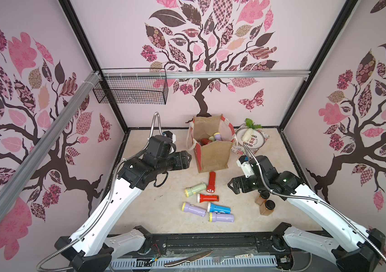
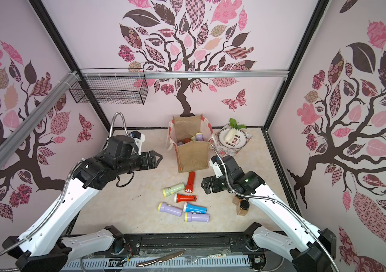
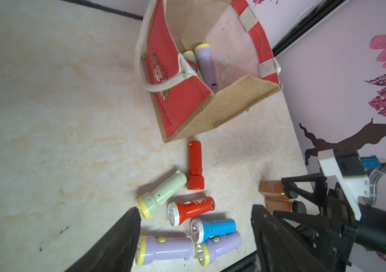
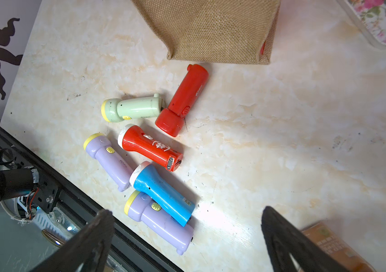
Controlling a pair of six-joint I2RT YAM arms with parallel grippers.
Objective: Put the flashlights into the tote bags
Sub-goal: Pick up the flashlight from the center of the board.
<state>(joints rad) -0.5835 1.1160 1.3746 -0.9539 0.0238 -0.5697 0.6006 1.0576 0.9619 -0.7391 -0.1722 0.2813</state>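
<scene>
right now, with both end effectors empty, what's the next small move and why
Probably lower the right end effector onto the white-ringed red flashlight. It is open, empty and right beside that one, and six flashlights lie loose on the table in front of the tote bag, which already holds a few.

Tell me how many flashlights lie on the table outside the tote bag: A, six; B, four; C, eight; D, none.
A: in a top view, six lie on the table near the tote bag: pale green flashlight, red flashlight by the bag, second red flashlight, blue flashlight, lilac flashlight beside it, lone lilac flashlight.
</scene>
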